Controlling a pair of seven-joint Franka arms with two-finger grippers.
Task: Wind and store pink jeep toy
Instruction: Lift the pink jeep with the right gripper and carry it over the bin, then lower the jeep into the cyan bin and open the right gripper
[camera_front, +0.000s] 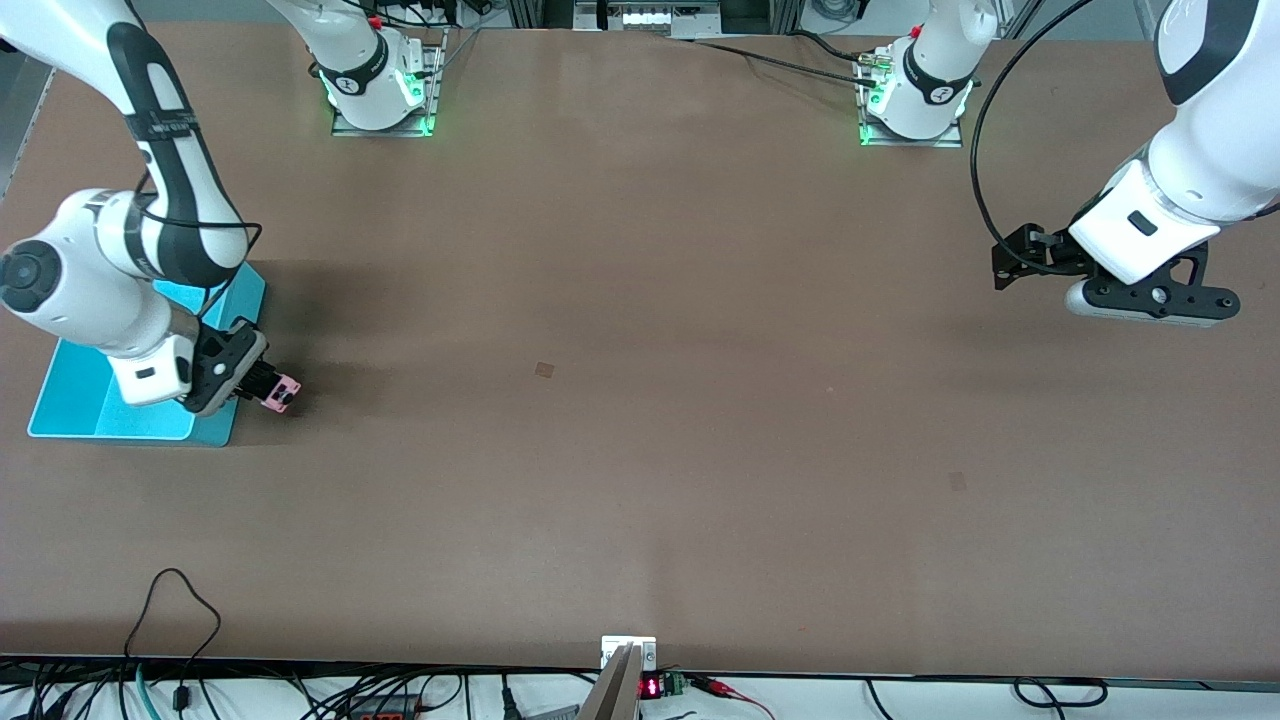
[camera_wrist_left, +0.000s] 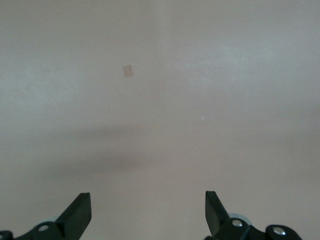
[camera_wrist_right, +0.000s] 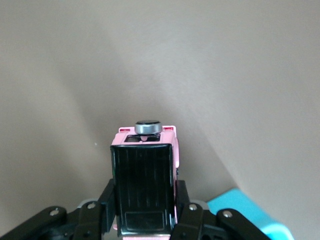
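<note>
1. Near the right arm's end of the tabletop (camera_front: 640, 400), my right end effector (camera_front: 262, 385) is held well above the surface, just beside the corner of a blue tray (camera_front: 70, 400) that lies nearest the front camera and the tabletop's middle.
2. Its fingers (camera_wrist_right: 187, 212) are closed tight on the pink jeep toy (camera_front: 280, 392), one on each flank of the little car.
3. From my right wrist view the jeep's black ribbed roof (camera_wrist_right: 144, 187) faces the camera, pink bodywork showing around it, and a round grey-and-black spare wheel (camera_wrist_right: 148, 126) sits at the end pointing away from my fingers.
4. That end of the jeep sticks out past my fingertips toward the middle of the tabletop; its wheels do not touch the surface.
5. My left end effector (camera_front: 1010, 262) waits over the left arm's end of the tabletop, fingers (camera_wrist_left: 77, 215) spread wide with nothing between them, only bare brown surface and a small pale patch (camera_wrist_left: 128, 70) below.
</note>
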